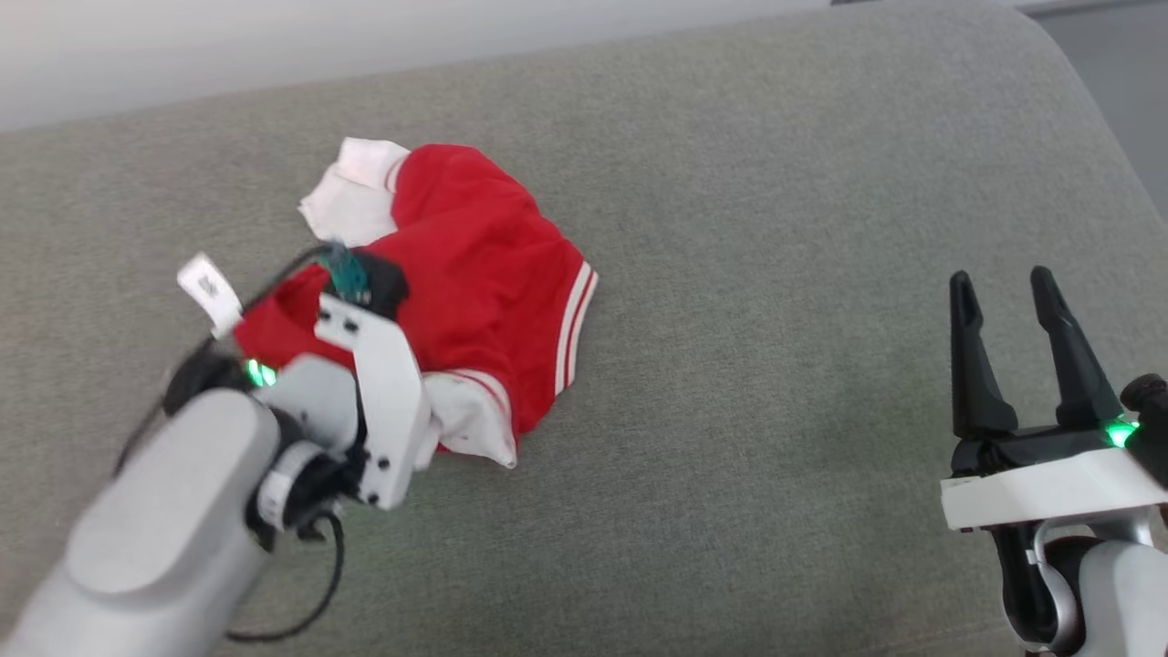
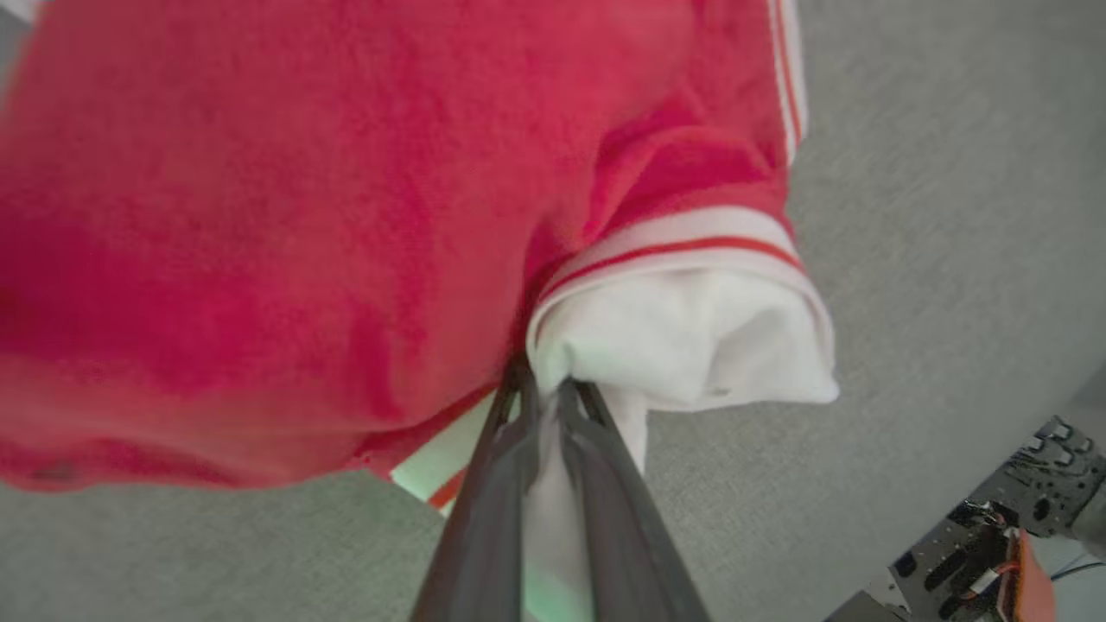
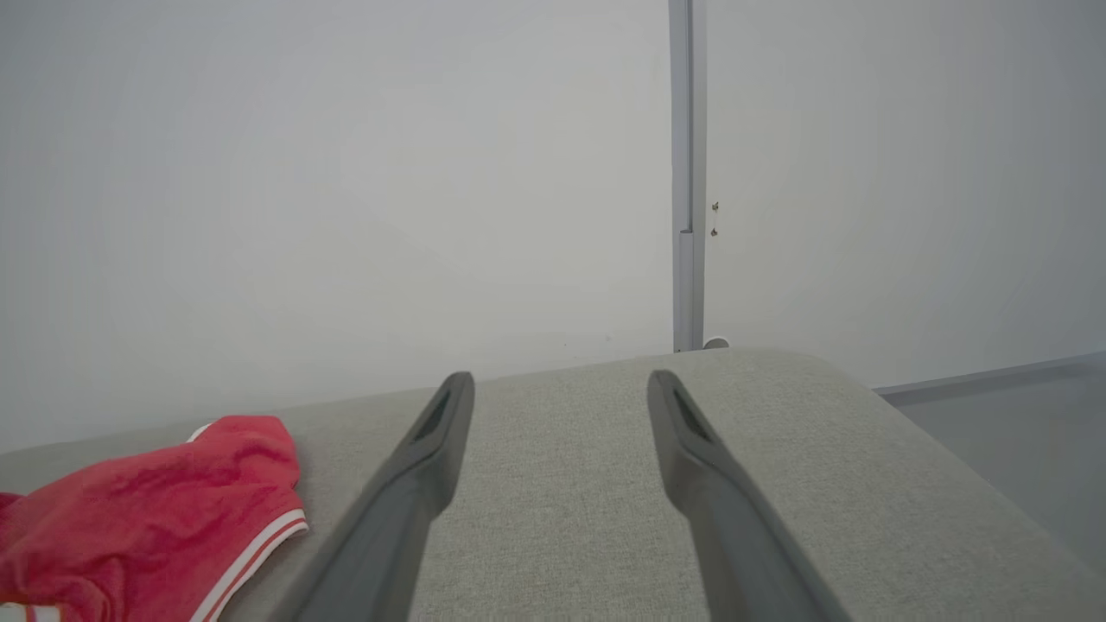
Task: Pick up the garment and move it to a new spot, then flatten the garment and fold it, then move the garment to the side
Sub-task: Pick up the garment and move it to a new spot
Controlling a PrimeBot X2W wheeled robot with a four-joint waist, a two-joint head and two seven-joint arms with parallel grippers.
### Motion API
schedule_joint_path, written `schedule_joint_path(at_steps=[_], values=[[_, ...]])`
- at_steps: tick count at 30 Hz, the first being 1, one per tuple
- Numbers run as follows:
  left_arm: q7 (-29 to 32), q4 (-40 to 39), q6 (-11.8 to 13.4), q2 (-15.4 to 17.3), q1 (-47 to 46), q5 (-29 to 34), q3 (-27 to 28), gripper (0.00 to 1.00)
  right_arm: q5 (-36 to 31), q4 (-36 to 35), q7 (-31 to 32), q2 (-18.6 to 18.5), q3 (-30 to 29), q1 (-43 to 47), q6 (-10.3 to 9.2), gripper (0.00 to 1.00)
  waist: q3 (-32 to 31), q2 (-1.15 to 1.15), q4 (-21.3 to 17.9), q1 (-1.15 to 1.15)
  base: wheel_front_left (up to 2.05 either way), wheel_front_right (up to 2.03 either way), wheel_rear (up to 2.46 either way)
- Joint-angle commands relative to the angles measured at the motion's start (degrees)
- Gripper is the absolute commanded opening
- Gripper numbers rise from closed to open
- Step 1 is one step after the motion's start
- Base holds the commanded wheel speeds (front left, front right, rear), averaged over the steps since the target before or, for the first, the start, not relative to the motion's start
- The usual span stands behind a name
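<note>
The garment lies crumpled on the grey cushion, red with white sleeve ends and red-and-white stripe trim. In the left wrist view my left gripper is shut on white cloth at the garment's sleeve end. From the head, the white wrist mount covers those fingers at the garment's near edge. My right gripper stands open at the lower right, well away from the garment, with nothing between its fingers. Its own view has the open gripper over bare cushion and the garment at the lower left.
The cushion's rounded far edge meets a pale wall. Its right edge drops to grey floor. A thin grey post stands behind. A black cable with a white tag runs along my left arm.
</note>
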Motion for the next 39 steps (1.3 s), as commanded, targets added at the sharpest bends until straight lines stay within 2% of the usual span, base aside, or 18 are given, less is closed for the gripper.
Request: schedule_joint_path(at_steps=[1, 11, 12, 13, 14, 17, 22, 25, 28, 31, 36, 39], values=[[-0.4, 1.9, -0.4, -0.8, 1.0, -0.6, -0.4, 0.0, 0.4, 0.4, -0.6, 0.0, 0.2, -0.8, -0.03, 1.0, 0.6, 0.0, -0.6, 0.0, 0.0, 0.0, 0.0], [-4.7, 19.5, -4.5, -6.0, 0.9, 0.7, -4.3, 0.0, 0.8, 2.8, -1.5, -0.7, 2.6, -3.4, -0.03, 1.0, 1.5, 0.0, -1.1, 0.0, 0.0, 0.0, 0.0], [-5.5, 20.4, -5.1, -6.3, 0.5, 1.1, -4.6, 0.17, 0.8, 2.9, -1.6, -0.8, 2.6, -3.5, -0.03, 1.0, 1.3, 0.0, -0.9, 0.0, 0.0, 0.0, 0.0], [-6.5, 21.0, -5.5, -6.7, 0.0, 1.0, -4.4, 0.82, 0.7, 3.0, -1.6, -0.9, 2.6, -3.4, -0.03, 1.0, 1.1, 0.0, -0.6, 0.0, 0.0, 0.0, 0.0], [-7.1, 21.6, -5.7, -7.1, -0.5, 0.4, -3.8, 1.0, 0.7, 3.1, -1.6, -1.0, 2.4, -3.4, -0.03, 1.0, 0.8, 0.0, -0.2, 0.0, 0.0, 0.0, 0.0], [-9.6, 21.5, -6.4, -7.2, -1.5, -0.2, -2.4, 1.0, 0.6, 3.3, -1.4, -1.3, 2.2, -3.2, -0.03, 1.0, 0.2, 0.0, 0.6, 0.0, 0.0, 0.0, 0.0], [-17.4, 16.6, -7.7, -4.9, -1.8, -0.1, 0.7, 1.0, 0.6, 4.0, -0.4, -2.1, 1.0, -2.0, -0.03, 1.0, -2.4, 0.0, 3.3, 0.0, 0.0, 0.0, 0.0], [-23.0, 12.6, -6.3, -2.9, 0.2, -0.4, 3.5, 1.0, 0.4, 3.9, 0.0, -2.5, 0.3, -0.9, -0.03, 1.0, -3.8, 0.0, 4.6, 0.0, 0.0, 0.0, 0.0], [-30.5, 7.9, -5.7, -0.8, 3.5, 0.7, 6.0, 1.0, 0.0, 3.8, 0.2, -2.8, -0.2, -0.1, -0.02, 1.0, -5.0, 0.0, 5.9, 0.0, 0.0, 0.0, 0.0], [-38.8, 4.0, -3.8, 0.8, 8.0, 1.6, 8.9, 1.0, 0.2, 4.2, -0.2, -3.1, -0.6, 1.2, -0.03, 1.0, -6.2, 0.0, 6.9, 0.0, 0.0, 0.0, 0.0], [-52.4, 0.2, -1.3, 2.2, 16.8, 2.8, 13.2, 1.0, -0.5, 5.1, -1.1, -3.2, -1.5, 3.1, -0.02, 1.0, -8.5, 0.0, 8.4, 0.0, 0.0, 0.0, 0.0], [-58.3, -1.3, -0.1, 2.5, 21.5, 3.5, 14.4, 1.0, -1.1, 5.5, -1.1, -3.5, -1.9, 4.3, -0.03, 1.0, -9.7, 0.0, 9.3, 0.0, 0.0, 0.0, 0.0]])
